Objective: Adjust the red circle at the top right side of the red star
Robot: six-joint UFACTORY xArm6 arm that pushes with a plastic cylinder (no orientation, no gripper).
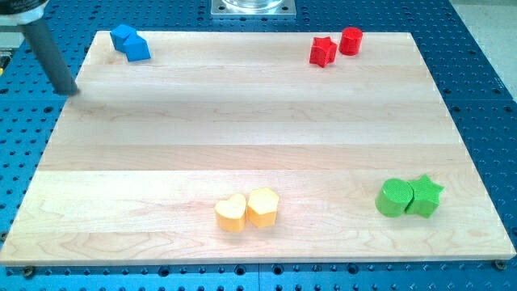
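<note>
Your view shows my tip (71, 90), the lower end of the straight dark rod, at the view's upper left, just off the left edge of the pale wooden board (242, 137); with no jaws it cannot open or close, and it holds and touches nothing. Item, task pair: small red cylinder block (the circle) (350, 40) near the view's top right, lying just to the upper right of the small red star block (322, 52), the two touching or nearly so; both sit well apart from my tip, far across the board to its right. Item: two blue blocks (131, 43), shapes unclear, pressed together in the top left corner, near my tip. Item: yellow heart block (231, 213) beside yellow hexagon block (263, 207), bottom centre. Item: green round block (394, 198) against green star block (425, 196), bottom right. Item, surroundings: blue perforated metal table (477, 73) around the board; grey metal base plate (254, 8) at the top edge.
</note>
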